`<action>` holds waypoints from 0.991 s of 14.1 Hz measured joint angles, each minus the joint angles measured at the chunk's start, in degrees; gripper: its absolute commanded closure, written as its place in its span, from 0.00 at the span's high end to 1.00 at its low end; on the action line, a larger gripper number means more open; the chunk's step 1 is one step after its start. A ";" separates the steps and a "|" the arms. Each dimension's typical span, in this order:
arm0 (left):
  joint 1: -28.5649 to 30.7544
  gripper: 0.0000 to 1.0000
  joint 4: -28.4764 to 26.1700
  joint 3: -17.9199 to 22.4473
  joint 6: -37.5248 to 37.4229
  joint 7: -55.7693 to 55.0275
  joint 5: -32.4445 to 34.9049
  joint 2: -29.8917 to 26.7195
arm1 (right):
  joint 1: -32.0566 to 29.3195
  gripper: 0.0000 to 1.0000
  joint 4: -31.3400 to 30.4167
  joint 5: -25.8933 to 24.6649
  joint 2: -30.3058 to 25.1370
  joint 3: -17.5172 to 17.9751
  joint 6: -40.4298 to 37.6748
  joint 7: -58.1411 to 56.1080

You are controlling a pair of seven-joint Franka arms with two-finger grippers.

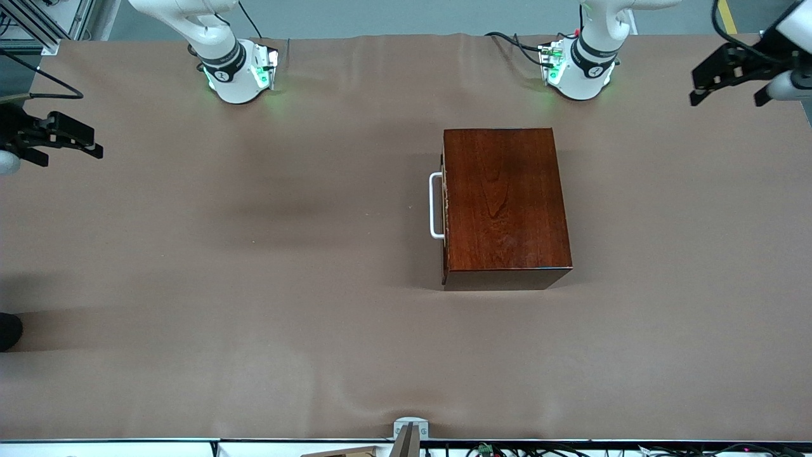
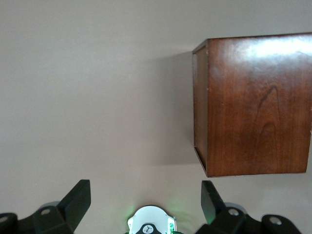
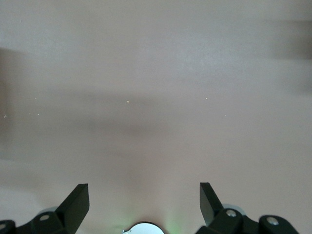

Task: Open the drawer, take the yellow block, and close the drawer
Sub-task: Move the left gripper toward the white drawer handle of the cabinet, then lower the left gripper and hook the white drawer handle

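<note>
Both gripper sets [image 1: 729, 79] [image 1: 63, 143] hover spread, well apart from closed drawer [image 1: 444, 206].

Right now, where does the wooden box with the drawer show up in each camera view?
Front view: wooden box at centre, toward the left arm's end, white handle facing the right arm's end.
Left wrist view: the box fills the upper right.
Right wrist view: not in it, only table.
Shared landmark: the brown table cover.
</note>
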 measured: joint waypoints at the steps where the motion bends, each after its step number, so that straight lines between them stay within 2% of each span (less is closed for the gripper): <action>1: -0.06 1.00 -0.01 -1.10 0.00 -0.04 0.00 0.41 | 0.00 1.00 -0.01 0.00 0.00 0.00 -0.01 0.00; 7: -0.38 1.00 0.71 -10.38 1.88 -0.87 -0.01 5.05 | 0.00 1.00 -0.05 -0.03 0.00 -0.03 -0.09 0.00; 11: -1.30 1.00 3.71 -18.34 7.09 -9.37 -0.02 11.77 | -0.01 1.00 -0.10 -0.05 0.00 -0.08 -0.23 0.00; 14: -6.85 1.00 5.22 -19.32 10.59 -17.79 0.13 16.91 | -0.01 1.00 -0.11 -0.08 0.00 -0.14 -0.49 0.00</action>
